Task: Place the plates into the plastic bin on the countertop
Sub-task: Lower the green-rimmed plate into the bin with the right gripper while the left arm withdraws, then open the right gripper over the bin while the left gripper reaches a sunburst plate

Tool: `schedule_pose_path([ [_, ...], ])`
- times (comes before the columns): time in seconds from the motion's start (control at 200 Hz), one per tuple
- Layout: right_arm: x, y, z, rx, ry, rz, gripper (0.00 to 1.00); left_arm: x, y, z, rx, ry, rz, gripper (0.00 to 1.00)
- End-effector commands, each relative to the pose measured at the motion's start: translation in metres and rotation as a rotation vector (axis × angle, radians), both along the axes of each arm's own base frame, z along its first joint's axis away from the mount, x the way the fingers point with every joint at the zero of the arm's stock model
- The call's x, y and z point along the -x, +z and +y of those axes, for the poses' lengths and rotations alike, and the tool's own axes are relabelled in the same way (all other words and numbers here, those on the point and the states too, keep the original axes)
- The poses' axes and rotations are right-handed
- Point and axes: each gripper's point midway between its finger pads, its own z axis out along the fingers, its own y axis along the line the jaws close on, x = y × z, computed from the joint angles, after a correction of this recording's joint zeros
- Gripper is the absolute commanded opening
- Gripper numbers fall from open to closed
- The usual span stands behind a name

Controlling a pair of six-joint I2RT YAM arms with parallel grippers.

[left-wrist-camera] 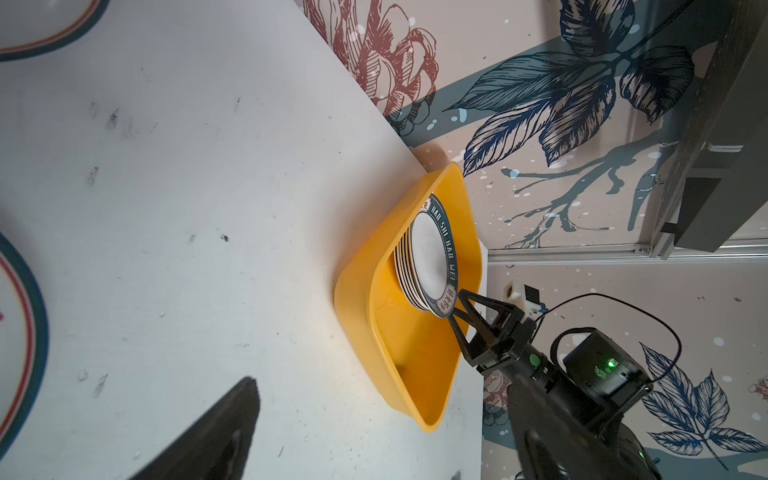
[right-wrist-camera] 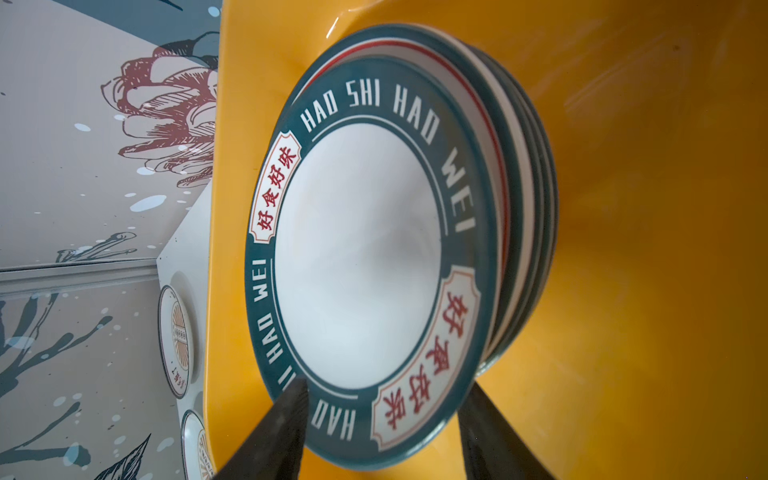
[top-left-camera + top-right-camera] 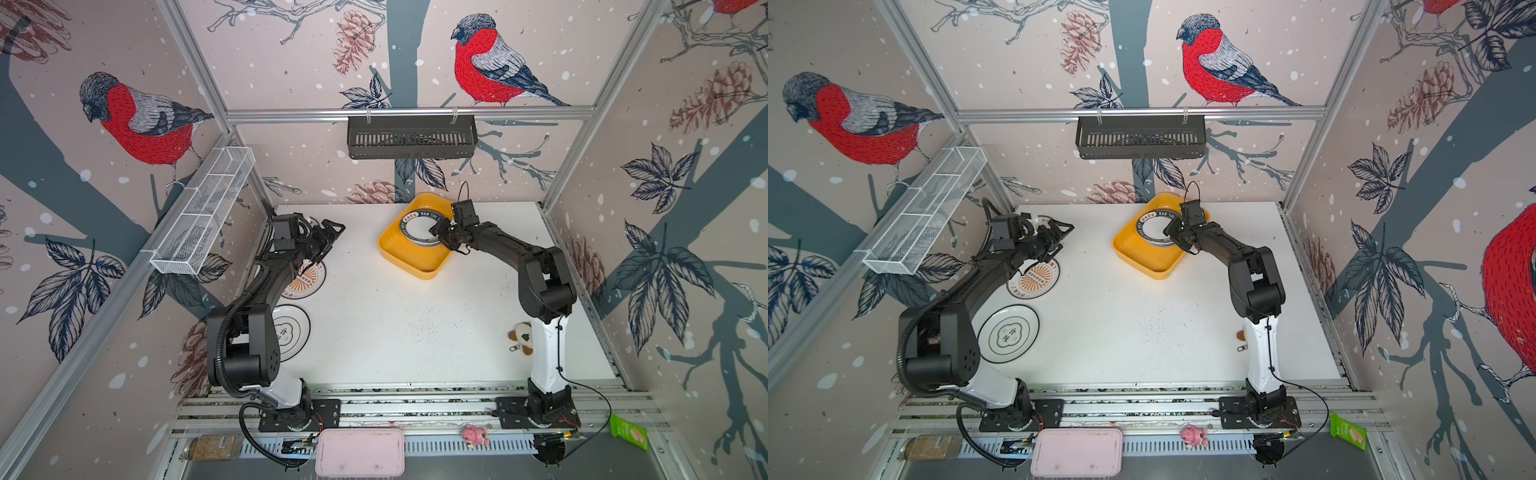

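I am watching the green-rimmed plate [image 2: 357,257] with the white lettering. It is lying on top of the stack [image 1: 405,270] inside the plastic bin [image 3: 415,266], and its near rim is sitting between the right gripper's [image 1: 456,303] fingers [image 2: 282,424]. Those fingers are standing apart, one above the rim and one below, with clear space on both sides. I am reading that as no clamp on the plate, which is resting on the pile beneath it. Beyond the fingertips the stack is filling the far half of the bin. The bin floor beside and behind the fingers is showing bare yellow.

Further out, well away from these fingers across the countertop [image 3: 395,332], the left gripper [image 3: 328,239] is hovering with its fingers spread wide and nothing between them. Just under it I am seeing part of one plate [image 3: 1043,221]. A sunburst plate [image 3: 1034,279] is lying below the left wrist, and a black-ringed plate [image 3: 1008,332] is lying nearer that arm's base.

By my judgement most of the job is done. Several plates are stacked in the bin, though I cannot count the rims surely. At least three are waiting on the countertop, all on the left arm's side.
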Motion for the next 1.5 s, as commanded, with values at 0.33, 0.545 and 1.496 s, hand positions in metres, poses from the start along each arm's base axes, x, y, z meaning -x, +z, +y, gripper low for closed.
schedule_pose_path([
  [0.33,0.016,0.033,-0.002,0.074,0.01,-0.077,0.69,0.044,-0.03,0.08,-0.245,0.169,0.093,0.94],
  [0.545,0.023,0.077,0.018,0.06,0.063,-0.189,0.82,0.066,-0.058,0.126,-0.357,0.271,0.212,0.94],
  [1.496,0.071,0.164,0.005,0.013,0.02,-0.409,1.0,0.069,-0.152,0.206,-0.358,0.295,0.369,0.89],
])
